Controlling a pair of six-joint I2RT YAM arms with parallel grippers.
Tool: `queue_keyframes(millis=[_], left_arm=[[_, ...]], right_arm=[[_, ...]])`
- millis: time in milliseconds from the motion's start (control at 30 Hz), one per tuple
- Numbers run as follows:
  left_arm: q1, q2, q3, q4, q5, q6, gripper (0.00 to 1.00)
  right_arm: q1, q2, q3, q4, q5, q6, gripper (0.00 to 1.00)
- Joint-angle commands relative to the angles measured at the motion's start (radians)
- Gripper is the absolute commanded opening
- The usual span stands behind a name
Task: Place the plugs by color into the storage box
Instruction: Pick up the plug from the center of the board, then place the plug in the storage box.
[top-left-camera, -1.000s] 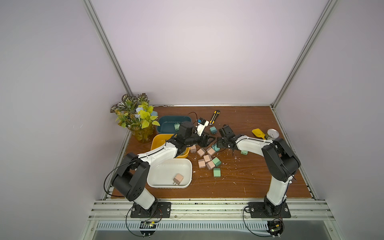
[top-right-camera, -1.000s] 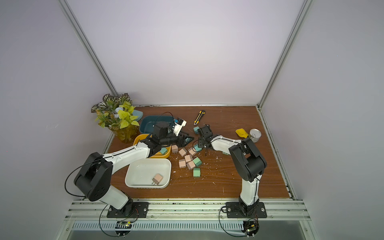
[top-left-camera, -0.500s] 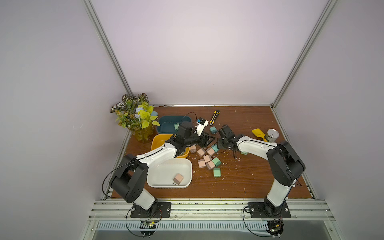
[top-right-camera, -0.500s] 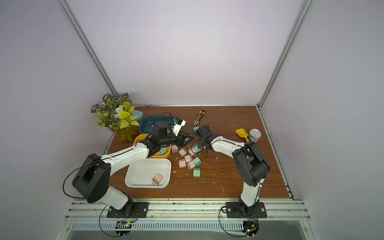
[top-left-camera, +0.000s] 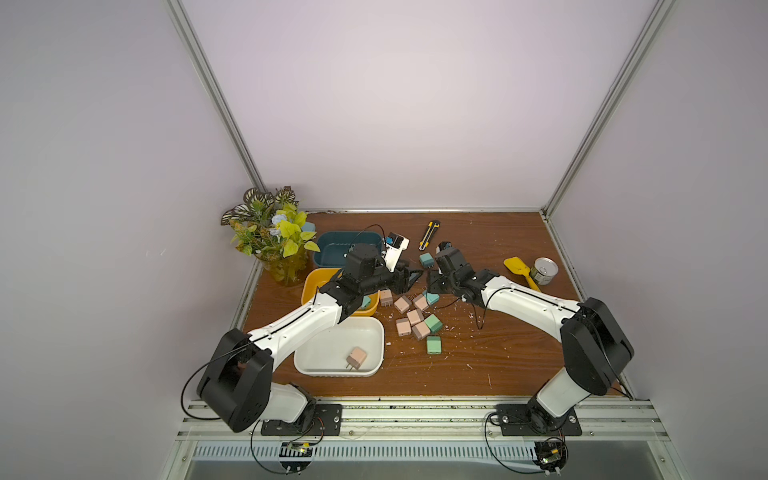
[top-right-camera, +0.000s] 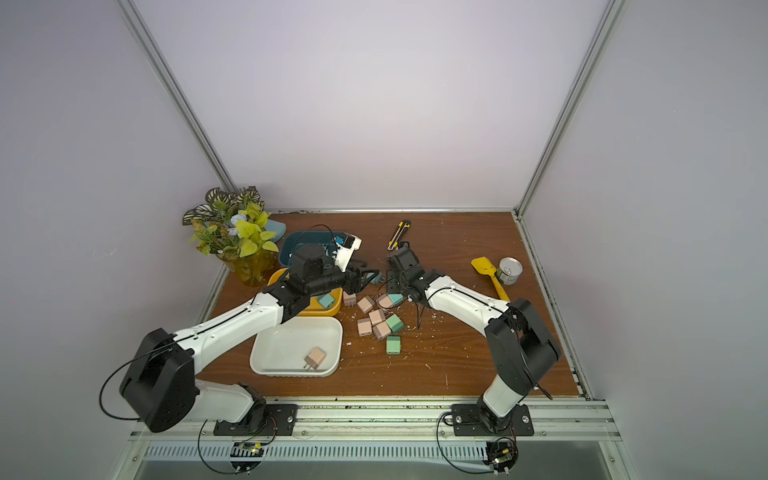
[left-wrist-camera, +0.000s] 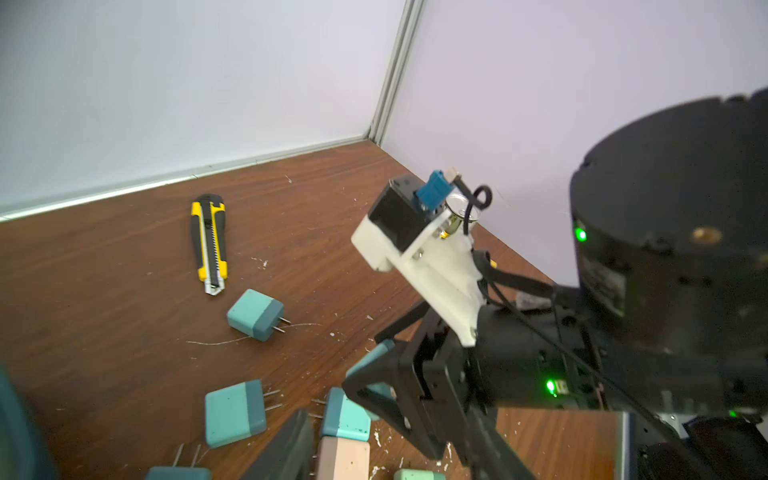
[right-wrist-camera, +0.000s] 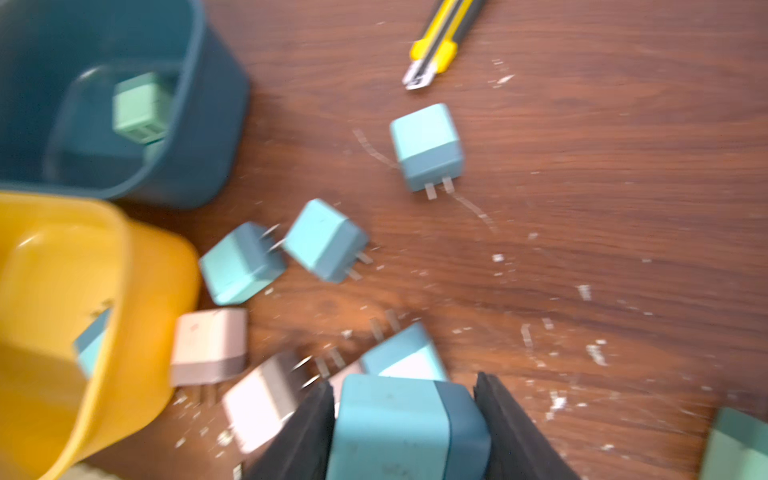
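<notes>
Surface: brown wood-grain table (top-left-camera: 498, 357), white flecks all over; pale lilac walls, alu frame. R gripper (right-wrist-camera: 405, 399) clamped on a blue plug (right-wrist-camera: 407, 432), both fingers touching its sides, just beside the loose pile of plugs (top-left-camera: 415, 320). L gripper (top-left-camera: 409, 278) near the pile, by yellow bin (top-left-camera: 316, 286); jaw gap: can't tell. One pink plug (top-left-camera: 356, 358) in white tray (top-left-camera: 365, 332).

A teal plug (left-wrist-camera: 255, 314) lies near a utility knife (left-wrist-camera: 209, 243).
</notes>
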Motion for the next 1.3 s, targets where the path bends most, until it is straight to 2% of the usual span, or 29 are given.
queue_keyframes(millis=[0,200,300,433,600,767,967,1267], left_arm=[[-0.005,-0.107,-0.019,-0.088,-0.159,0.040,0.60],[0.003,-0.351,-0.116,-0.264,-0.409,0.043,0.61],[0.029,-0.445,-0.154,-0.357,-0.482,0.010,0.60],[0.114,-0.518,-0.227,-0.396,-0.517,-0.032,0.58],[0.146,-0.560,-0.292,-0.417,-0.692,-0.056,0.56],[0.204,-0.610,-0.317,-0.386,-0.694,-0.068,0.55],[0.253,-0.583,-0.315,-0.369,-0.638,-0.070,0.56],[0.254,-0.581,-0.327,-0.350,-0.628,-0.067,0.57]], right_arm=[[0.054,0.014,0.089,0.038,-0.052,-0.008,0.46],[0.145,0.115,0.220,0.033,-0.092,-0.032,0.46],[0.174,0.177,0.288,0.031,-0.122,-0.045,0.46],[0.200,0.271,0.407,0.024,-0.172,-0.067,0.46],[0.221,0.399,0.583,-0.003,-0.230,-0.089,0.46],[0.223,0.546,0.783,-0.074,-0.251,-0.113,0.46],[0.230,0.683,0.990,-0.145,-0.256,-0.128,0.47],[0.230,0.764,1.066,-0.141,-0.238,-0.126,0.54]])
